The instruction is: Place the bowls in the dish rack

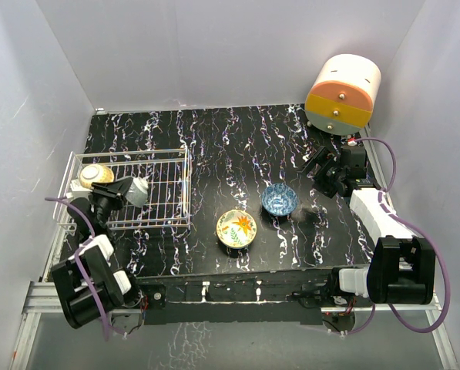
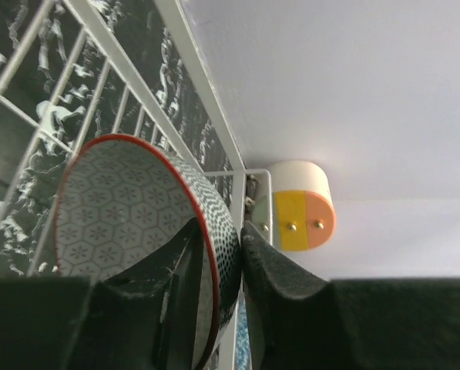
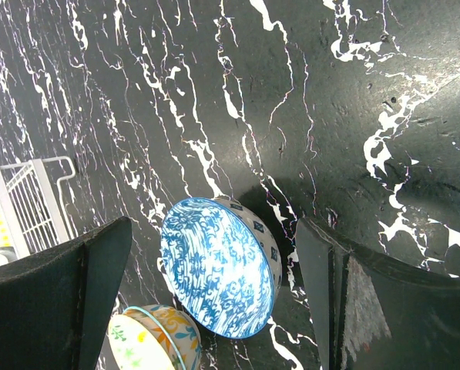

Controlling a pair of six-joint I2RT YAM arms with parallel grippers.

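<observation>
Grey bowl (image 2: 122, 208) is pinched by the left gripper (image 2: 231, 235) over the wire rack (image 1: 164, 208). Blue bowl (image 3: 214, 266) lies ahead of the wide-spread right gripper (image 3: 210, 254) on a black marbled table (image 1: 214, 146), white walls (image 1: 214, 46) around.

Left gripper (image 2: 228, 258): clamped on grey-white bowl (image 2: 114, 208), dish rack (image 2: 206, 94) wire ahead | Right gripper (image 3: 210, 239): blue-white bowl (image 3: 214, 266) just ahead, bare table (image 3: 214, 85) beyond

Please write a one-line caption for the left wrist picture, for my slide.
Left gripper pinching the rim of a grey bowl over the wire dish rack.
</observation>
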